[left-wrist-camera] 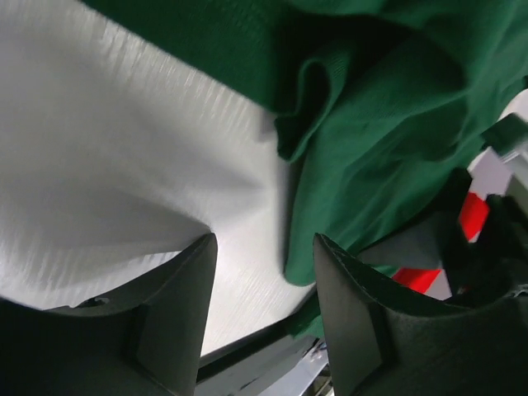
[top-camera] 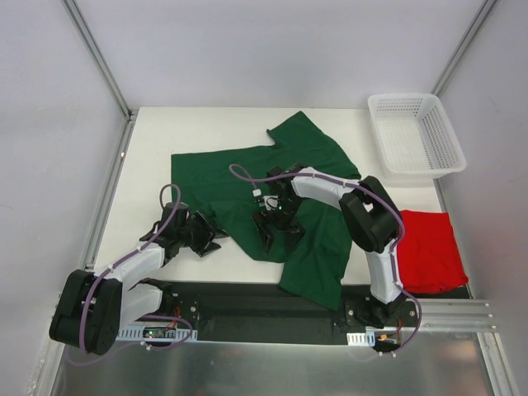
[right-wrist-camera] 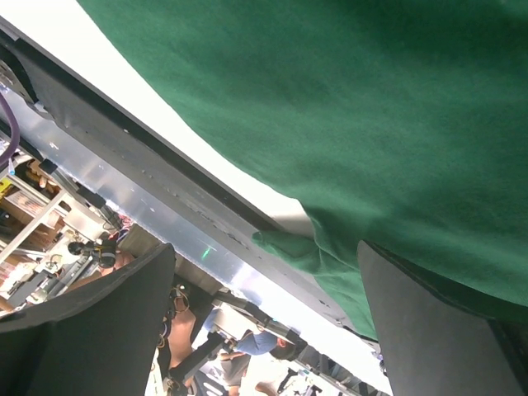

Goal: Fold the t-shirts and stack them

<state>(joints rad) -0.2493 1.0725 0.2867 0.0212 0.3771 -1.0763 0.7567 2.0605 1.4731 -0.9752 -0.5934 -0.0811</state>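
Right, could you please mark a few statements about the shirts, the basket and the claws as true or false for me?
1. The green t-shirt lies crumpled, not folded, on the table. True.
2. The red t-shirt sits in the white basket. False: it lies folded on the table, outside the white basket.
3. The left claw is open, holding nothing. True.
4. The right claw is shut on the red t-shirt. False: it is open, at the green t-shirt.

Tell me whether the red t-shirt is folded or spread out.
Folded: the red t-shirt lies as a compact rectangle with no sleeves showing, at the near right corner of the table.
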